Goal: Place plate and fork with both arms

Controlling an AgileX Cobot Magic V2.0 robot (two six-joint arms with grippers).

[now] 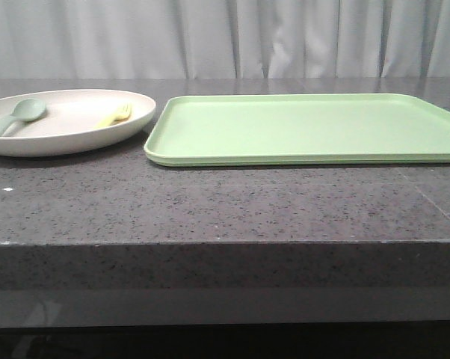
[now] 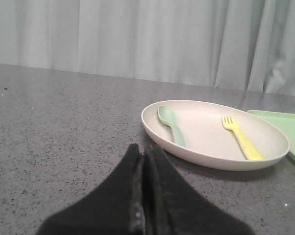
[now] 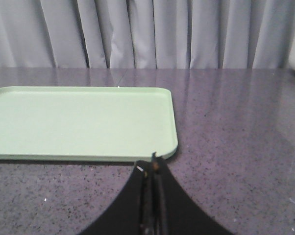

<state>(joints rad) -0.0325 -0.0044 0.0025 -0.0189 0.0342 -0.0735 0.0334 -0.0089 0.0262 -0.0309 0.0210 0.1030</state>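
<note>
The off-white plate (image 1: 60, 138) rests on the dark counter at the far left in the front view, also seen in the left wrist view (image 2: 206, 156). In the plate lies the pale-yellow fork (image 1: 114, 116) (image 2: 241, 138), beside a grey-green spoon (image 1: 19, 116) (image 2: 171, 125). My left gripper (image 2: 144, 149) is shut and empty, a short way in front of the plate's rim. My right gripper (image 3: 152, 164) is shut and empty, close to the near corner of the light-green tray (image 3: 84, 122). Neither gripper shows in the front view.
The flat light-green tray (image 1: 307, 127) lies to the right of the plate, a narrow gap between them. The speckled counter (image 1: 225, 202) ends in a front edge near the camera. Grey curtains hang behind the counter.
</note>
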